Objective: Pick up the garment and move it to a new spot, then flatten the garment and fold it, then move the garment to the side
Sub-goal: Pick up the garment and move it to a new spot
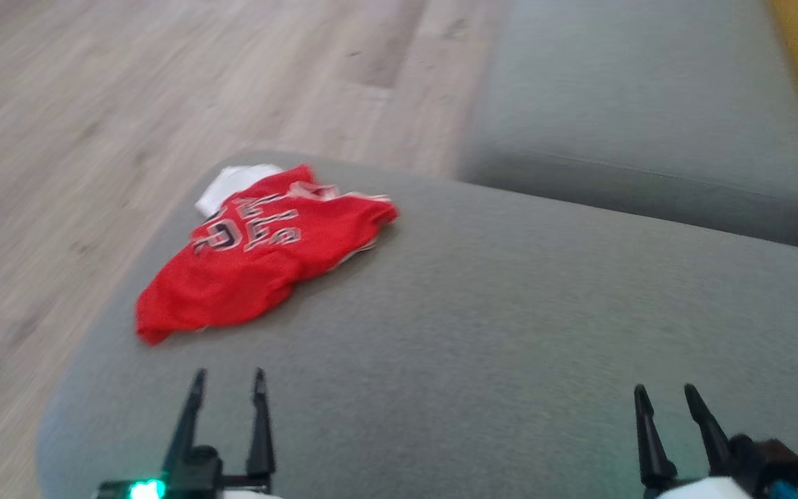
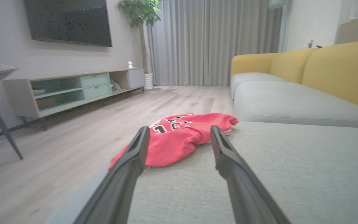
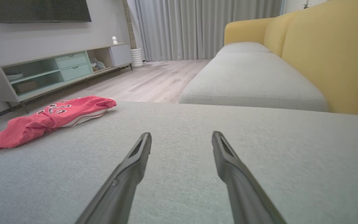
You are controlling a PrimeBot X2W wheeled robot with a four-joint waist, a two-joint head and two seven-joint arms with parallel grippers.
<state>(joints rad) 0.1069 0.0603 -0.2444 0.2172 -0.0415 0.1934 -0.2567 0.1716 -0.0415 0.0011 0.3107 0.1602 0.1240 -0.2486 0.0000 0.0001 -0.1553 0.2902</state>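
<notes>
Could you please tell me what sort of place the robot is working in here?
Most likely a home living room: there is a sofa with grey seats and yellow backs, a wall-mounted television above a low cabinet, and floor-length grey curtains.

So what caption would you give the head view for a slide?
Crumpled red jersey lies on the grey fabric cushion, ahead of the open left end effector.

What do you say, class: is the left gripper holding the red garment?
No, the left gripper hangs open short of the red garment, which lies untouched on the grey cushion.
</notes>
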